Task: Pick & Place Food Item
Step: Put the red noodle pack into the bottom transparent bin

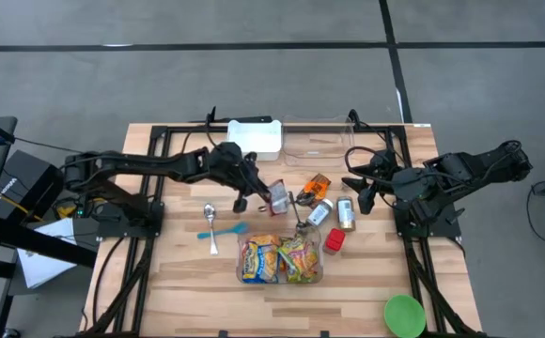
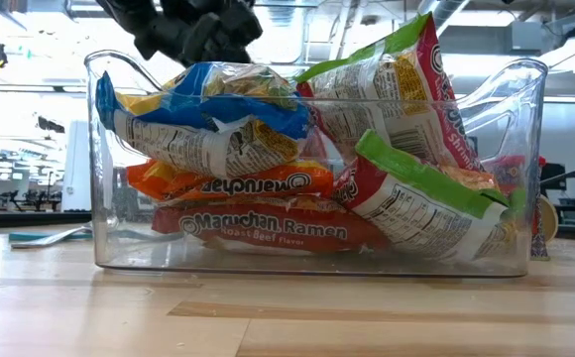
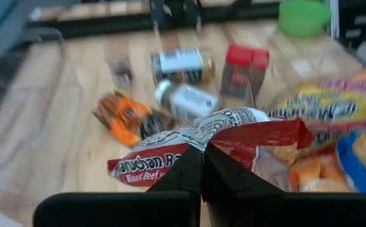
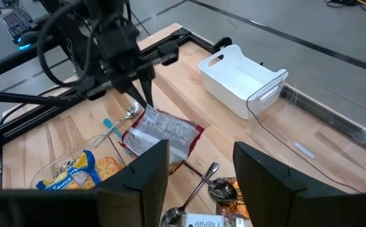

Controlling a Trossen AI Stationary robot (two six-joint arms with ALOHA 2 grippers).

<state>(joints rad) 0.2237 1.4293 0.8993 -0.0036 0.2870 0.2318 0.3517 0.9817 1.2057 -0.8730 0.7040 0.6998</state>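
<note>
My left gripper (image 1: 256,192) is over the middle of the table, shut on a red-and-white ramen packet (image 1: 278,197). The packet (image 4: 164,135) hangs above the wood between two spoons and an orange packet. Just nearer stands a clear bin (image 1: 239,248) holding several ramen packets (image 2: 268,223); its base rests on the table. My right gripper (image 4: 199,176) waits raised at the table's right side, open with nothing between its fingers, pointing toward the held packet. My left gripper pinches the packet at the middle of its long side between its two fingertips (image 3: 189,170). The fingers slant down at it from the table's left side. The packet hangs tilted below them, its printed face (image 3: 151,167) spread out; whether its lower end touches the table I cannot tell.
An orange packet (image 1: 317,184), two cans (image 1: 346,214) and a red box (image 1: 334,240) lie right of the held packet. A metal spoon (image 1: 211,222) and a blue one lie left. A white bin (image 1: 256,137) and a clear bin (image 1: 324,141) stand at the far edge, a green bowl (image 1: 404,314) near right.
</note>
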